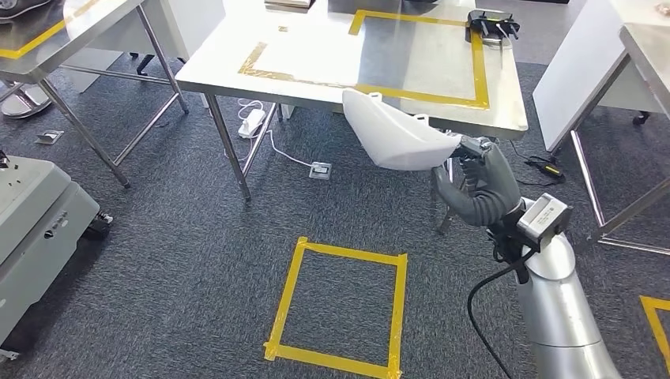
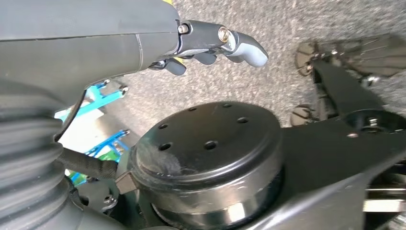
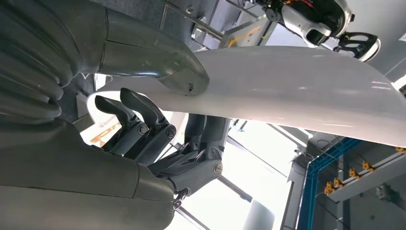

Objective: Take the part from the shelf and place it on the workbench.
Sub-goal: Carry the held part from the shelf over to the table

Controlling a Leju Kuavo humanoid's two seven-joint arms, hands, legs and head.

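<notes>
The right hand's fingers and thumb are pinching one end of the white part, which is hanging in the air just before the near edge of the workbench. The right hand is hiding the part's gripped end. The left hand is hanging over carpet, fingers open and holding nothing.

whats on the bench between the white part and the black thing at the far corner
Nothing: in the head view, bare steel workbench crossed by a yellow tape line lies between the white part and the black device.
</notes>
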